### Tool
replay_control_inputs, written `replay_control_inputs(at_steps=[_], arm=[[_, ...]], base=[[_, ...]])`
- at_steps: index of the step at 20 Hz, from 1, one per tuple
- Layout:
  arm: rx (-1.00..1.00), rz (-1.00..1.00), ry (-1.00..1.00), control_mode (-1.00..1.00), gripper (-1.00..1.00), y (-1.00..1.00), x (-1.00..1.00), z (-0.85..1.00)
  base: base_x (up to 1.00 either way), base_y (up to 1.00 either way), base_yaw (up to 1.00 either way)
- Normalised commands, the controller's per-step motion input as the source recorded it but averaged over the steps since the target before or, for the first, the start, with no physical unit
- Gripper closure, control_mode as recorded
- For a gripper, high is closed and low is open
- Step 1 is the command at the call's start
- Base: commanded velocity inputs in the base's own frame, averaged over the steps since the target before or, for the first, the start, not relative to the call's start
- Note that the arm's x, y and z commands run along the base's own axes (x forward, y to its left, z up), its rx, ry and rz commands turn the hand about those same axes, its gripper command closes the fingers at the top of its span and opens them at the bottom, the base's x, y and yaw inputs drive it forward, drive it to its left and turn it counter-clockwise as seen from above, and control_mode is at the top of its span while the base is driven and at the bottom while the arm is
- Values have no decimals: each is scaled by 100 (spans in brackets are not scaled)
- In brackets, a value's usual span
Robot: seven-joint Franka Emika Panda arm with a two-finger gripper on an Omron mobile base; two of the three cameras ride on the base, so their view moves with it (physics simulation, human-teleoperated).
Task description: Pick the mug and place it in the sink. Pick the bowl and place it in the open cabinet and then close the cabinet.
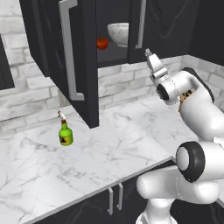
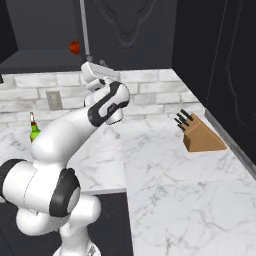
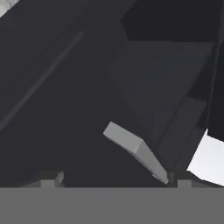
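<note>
From the left base view we see the bowl [image 1: 118, 33] inside the open cabinet [image 1: 78, 57], on its shelf beside a red fruit [image 1: 102, 43]. The gripper [image 1: 148, 53] is raised below the shelf's right end. A green bottle [image 1: 65, 133] stands near the counter's [image 1: 100, 153] back edge.

In the right base view a knife block [image 2: 201, 134] sits near the counter's right edge.

In the hand view the fingers [image 3: 54, 178] seem spread, with nothing between them, near a grey handle [image 3: 136, 149].

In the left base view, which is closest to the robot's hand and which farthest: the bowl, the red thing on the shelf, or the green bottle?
From the gripper:
1. The bowl, on the cabinet shelf just up and left of it.
2. The red item, further left on the same shelf.
3. The green bottle, far left, down on the counter.
</note>
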Motion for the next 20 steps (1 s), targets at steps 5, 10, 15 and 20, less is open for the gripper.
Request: replay_control_inputs(at_steps=[5,10,15,20], arm=[[2,11,-39,-100,-100,96,100,26],[-23,-17,-7,-100,-100,88,98,-2],[-34,-27,-20,-100,-100,-11,-83,-28],[-47,-33,-32,-100,-100,-35,-100,-100]], base=[[0,0,0],[0,0,0],[0,0,0],[0,0,0]])
